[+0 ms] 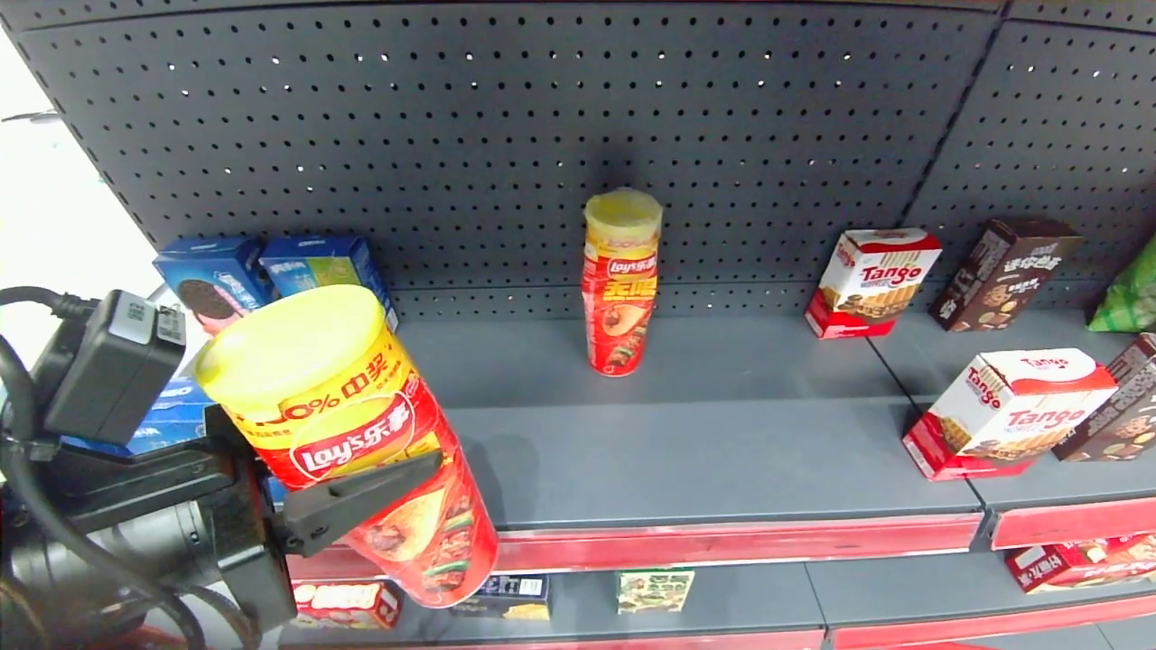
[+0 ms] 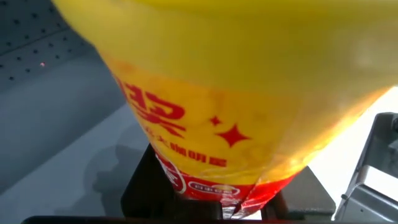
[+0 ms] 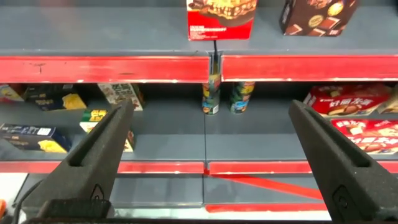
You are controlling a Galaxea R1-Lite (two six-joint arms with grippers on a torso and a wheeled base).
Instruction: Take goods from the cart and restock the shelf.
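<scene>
Chip canister [image 1: 361,406], yellow lid, red-and-yellow body, tilted, held up in front of the left end of the shelf [image 1: 722,451]. Left gripper [image 1: 343,460] is clamped round its middle, with one black finger [image 1: 361,496] across the front. In the left wrist view the canister [image 2: 236,106] is seen close up. Behind it, blue cookie boxes [image 1: 271,275] stand against the pegboard [image 1: 542,108]. Mid-shelf, a second canister [image 1: 619,280] stands upright near the back, well apart from everything else. Further right are two red-and-white wafer boxes, one at the back [image 1: 870,282] and one at the front [image 1: 1007,411]. A brown box [image 1: 1002,271] is beside the back one, and a green bag [image 1: 1124,298] is at the far edge. Right gripper [image 3: 211,109] has its fingers spread wide, holding nothing, facing lower shelves with red edge strips [image 3: 106,67] and assorted boxes.
</scene>
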